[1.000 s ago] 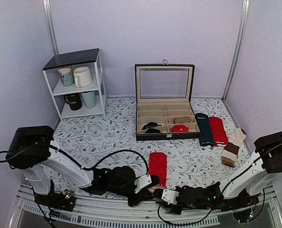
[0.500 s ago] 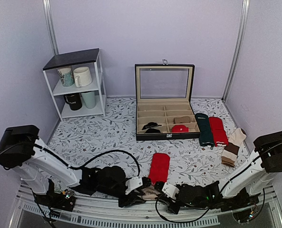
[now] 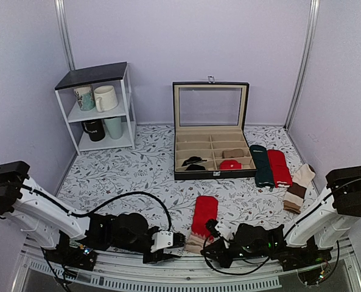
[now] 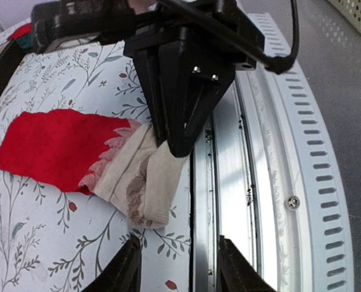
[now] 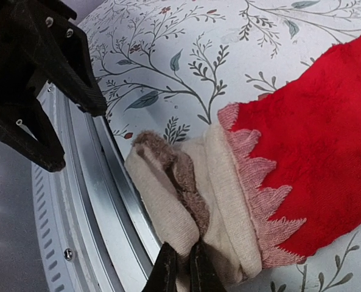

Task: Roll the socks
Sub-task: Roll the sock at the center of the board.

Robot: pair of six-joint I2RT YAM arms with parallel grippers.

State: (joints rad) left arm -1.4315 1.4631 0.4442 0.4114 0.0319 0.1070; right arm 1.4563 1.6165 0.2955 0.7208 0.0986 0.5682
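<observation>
Red knit on a floral tabletop (image 3: 125, 176) — from above, showing the socks (image 3: 203, 213) lying lengthwise near the front edge, with the beige end (image 3: 194, 243) pointing toward the metal rail (image 3: 125, 281). Reaching in low from the right with the right gripper (image 3: 207, 243), touching that beige end. Hanging just to the left with the left gripper (image 3: 175, 243), apart from the fabric. Also taking in, farther back, an open case (image 3: 210, 131), a white shelf (image 3: 95, 74) of mugs (image 3: 105, 97) at the left, and at the right a dark green sock (image 3: 264, 165) beside a plain red sock (image 3: 279, 167), with a beige-and-brown sock (image 3: 297, 188) nearer.

From the left wrist: looking past the left gripper (image 4: 180, 274), fingers standing moderately apart and gripping nothing, with the table edge and rail (image 4: 259, 182) showing between them. Catching the black tip of the right gripper (image 4: 179, 121) pressing on the beige end (image 4: 143, 182), with the red length (image 4: 58, 146) stretching away leftward.

From the right wrist: clamping the beige end (image 5: 186, 182) between the fingers of the right gripper (image 5: 183, 271), jaws nearly together — bunching the fabric into a raised fold. Trailing the red part (image 5: 302, 164) off to the upper right. Framing the left gripper (image 5: 40, 79) at upper left, clear of the socks.
</observation>
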